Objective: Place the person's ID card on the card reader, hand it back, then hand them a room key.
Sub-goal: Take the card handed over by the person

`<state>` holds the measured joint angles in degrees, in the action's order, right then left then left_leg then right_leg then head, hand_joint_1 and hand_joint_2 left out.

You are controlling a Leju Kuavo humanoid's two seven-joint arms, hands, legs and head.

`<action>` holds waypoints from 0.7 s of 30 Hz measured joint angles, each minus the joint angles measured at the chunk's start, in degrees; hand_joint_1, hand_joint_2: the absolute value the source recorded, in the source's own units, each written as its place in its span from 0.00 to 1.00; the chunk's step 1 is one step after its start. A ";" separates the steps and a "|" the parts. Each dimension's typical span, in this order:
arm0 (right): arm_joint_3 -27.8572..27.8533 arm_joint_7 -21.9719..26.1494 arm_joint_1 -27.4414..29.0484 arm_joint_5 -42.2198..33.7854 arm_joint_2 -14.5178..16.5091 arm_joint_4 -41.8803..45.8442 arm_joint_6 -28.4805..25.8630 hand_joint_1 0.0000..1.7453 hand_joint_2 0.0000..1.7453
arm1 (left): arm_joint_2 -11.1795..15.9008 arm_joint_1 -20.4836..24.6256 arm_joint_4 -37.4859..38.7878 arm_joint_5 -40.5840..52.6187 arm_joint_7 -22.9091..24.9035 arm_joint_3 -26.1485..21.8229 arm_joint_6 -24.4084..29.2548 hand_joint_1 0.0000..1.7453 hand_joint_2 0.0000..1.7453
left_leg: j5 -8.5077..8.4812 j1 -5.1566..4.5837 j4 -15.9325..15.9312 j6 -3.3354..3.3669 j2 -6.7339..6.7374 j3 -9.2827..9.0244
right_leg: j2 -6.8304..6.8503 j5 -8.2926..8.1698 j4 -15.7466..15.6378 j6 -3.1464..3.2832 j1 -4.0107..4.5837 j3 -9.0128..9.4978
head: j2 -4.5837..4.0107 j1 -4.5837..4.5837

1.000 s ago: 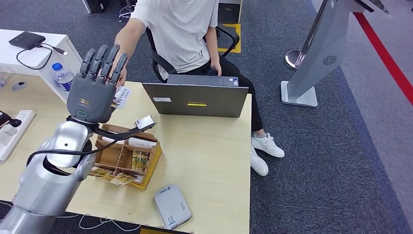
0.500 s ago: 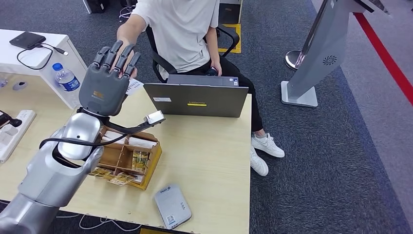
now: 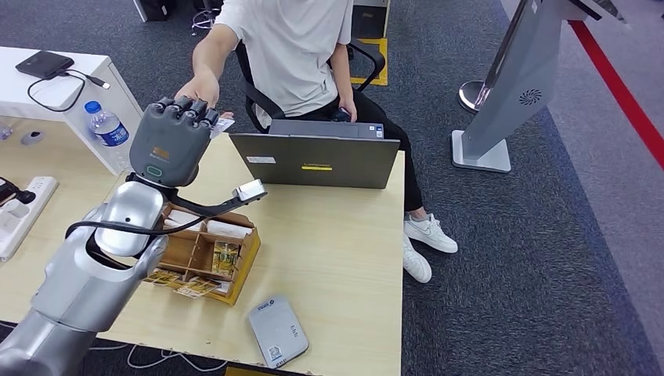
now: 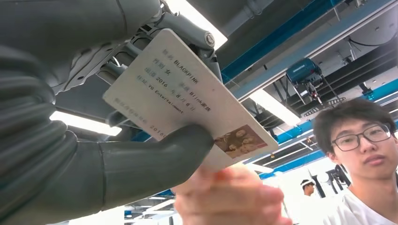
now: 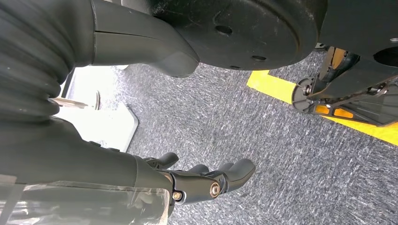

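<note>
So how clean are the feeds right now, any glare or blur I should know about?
Head view: even light, sharp. Left wrist view: bright ceiling lights behind the ID card, print readable; the person's hand is blurred, the left hand dark. Right wrist view: right hand shadowed, white patch overexposed.

A grey laptop (image 3: 317, 160) stands open at the far edge of the wooden table (image 3: 344, 251), its back to me. Toward the left edge sits a wooden organiser (image 3: 205, 249) with compartments (small packets in one of them). A water bottle (image 3: 108, 127) stands near the far left corner by a white side desk (image 3: 59, 82) carrying a black box (image 3: 43, 63). A power strip (image 3: 23, 210) lies at the left edge.
</note>
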<state>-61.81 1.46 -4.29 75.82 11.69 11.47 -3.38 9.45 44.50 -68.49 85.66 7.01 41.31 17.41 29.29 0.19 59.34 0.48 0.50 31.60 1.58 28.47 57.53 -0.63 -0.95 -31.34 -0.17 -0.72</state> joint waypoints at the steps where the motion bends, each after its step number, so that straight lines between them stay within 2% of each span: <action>1: 0.00 0.01 0.00 0.00 0.00 -0.01 -0.02 0.00 1.00 | 0.01 0.00 0.03 0.00 -0.02 0.00 -0.03 1.00 1.00 | 0.00 0.00 0.00 0.00 0.00 0.00 | 0.00 0.00 0.00 0.00 0.00 0.00 | 0.00 0.00; 7: -0.02 0.01 0.00 -0.52 0.00 -0.11 -0.04 0.00 1.00 | -0.39 -0.47 0.25 0.00 0.10 -0.01 -0.94 1.00 1.00 | -0.01 0.00 0.00 0.00 -0.01 0.00 | 0.01 0.00 0.00 0.00 0.00 0.01 | 0.00 0.00; 15: -0.07 -0.10 0.01 -1.45 0.00 -0.21 -0.05 0.00 1.00 | -1.74 -4.24 0.08 0.02 2.38 -0.02 -3.47 1.00 1.00 | 0.00 0.00 0.00 0.01 -0.03 0.01 | 0.03 0.00 0.00 0.00 0.00 0.02 | 0.00 0.00; 18: -0.15 -0.30 0.01 -1.89 0.00 -0.22 -0.05 0.00 1.00 | -2.19 -5.41 -0.33 0.02 1.18 -0.10 -4.26 1.00 1.00 | 0.00 0.00 -0.01 0.01 -0.02 0.00 | 0.03 0.00 0.00 0.00 0.00 0.03 | 0.00 0.00; 21: -0.49 -0.39 0.03 -2.84 0.00 -0.24 -0.10 0.00 1.00 | -2.96 -8.63 -2.04 0.02 -0.21 -0.34 -4.91 1.00 1.00 | 0.00 -0.01 -0.01 0.01 -0.01 0.00 | 0.02 0.00 0.00 0.00 -0.01 0.03 | 0.00 0.01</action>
<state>-62.30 1.07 -4.26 72.99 11.69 11.23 -3.49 6.49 35.88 -70.53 85.68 6.80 40.97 12.50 29.29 0.18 59.33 0.48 0.49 31.60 1.60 28.47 57.53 -0.63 -0.96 -31.31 -0.17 -0.71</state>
